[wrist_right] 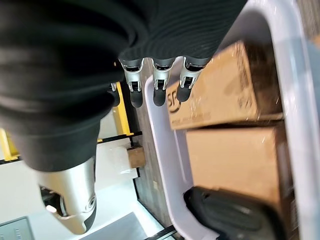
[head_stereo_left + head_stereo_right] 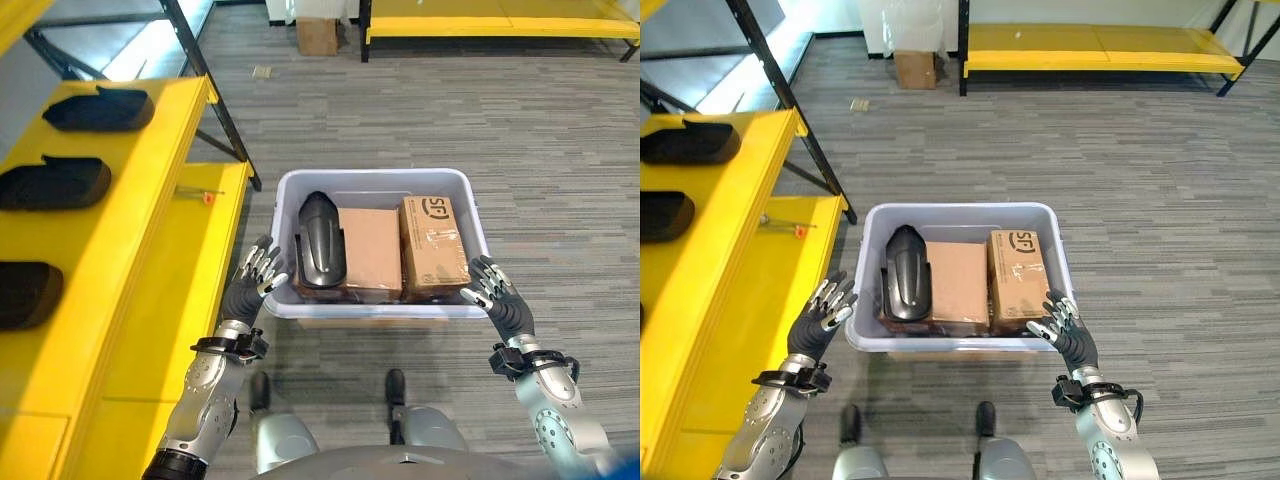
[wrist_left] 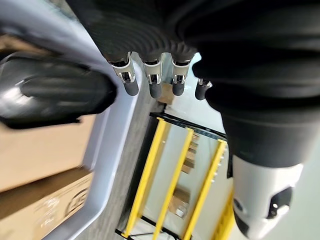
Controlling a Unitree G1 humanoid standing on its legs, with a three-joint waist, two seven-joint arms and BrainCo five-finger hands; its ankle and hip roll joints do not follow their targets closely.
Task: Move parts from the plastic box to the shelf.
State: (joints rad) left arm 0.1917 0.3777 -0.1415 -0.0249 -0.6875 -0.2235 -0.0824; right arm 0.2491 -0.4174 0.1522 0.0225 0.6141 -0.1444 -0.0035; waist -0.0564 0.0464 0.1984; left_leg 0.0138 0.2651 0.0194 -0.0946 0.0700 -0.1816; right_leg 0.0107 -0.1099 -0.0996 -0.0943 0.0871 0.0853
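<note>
Plastic box (image 2: 283, 190): pale grey-lilac tub on a cardboard carton, directly ahead, between the two hands.
Black part (image 2: 321, 238): long, curved, glossy — lies in the box's left end, lengthwise, against the plain cardboard box (image 2: 370, 252).
Printed cardboard box (image 2: 432, 243): fills the box's right end, beside the plain one; the two cartons touch.
Left hand (image 2: 258, 273): at the box's near-left corner, fingers straight and spread, grasping nothing; its tips look to be at or just against the outer wall, but contact cannot be confirmed. The black part sits just inside the wall from this hand.
Right hand (image 2: 494, 289): at the near-right corner, fingers extended and relaxed, nothing held; its fingertips lie over the rim beside the printed carton.
Wrist views: each shows straight dark-tipped fingers past the ribbed cover, with the box rim and cartons beyond.
Shelf (image 2: 150, 190): yellow, along the robot's left, stepped in two levels — three black parts (image 2: 100, 109) already lie spaced along its upper level, the nearest cut off at the frame edge.
Small item (image 2: 208, 197): thin rod with an orange end on the lower level; too small to identify.
Hard to make out: whatever lies under the cartons and the black part.
Floor (image 2: 520, 130): grey striped carpet.
Room: a second multi-level yellow rack (image 2: 500, 22) and a brown carton (image 2: 317, 35) at the far wall.
</note>
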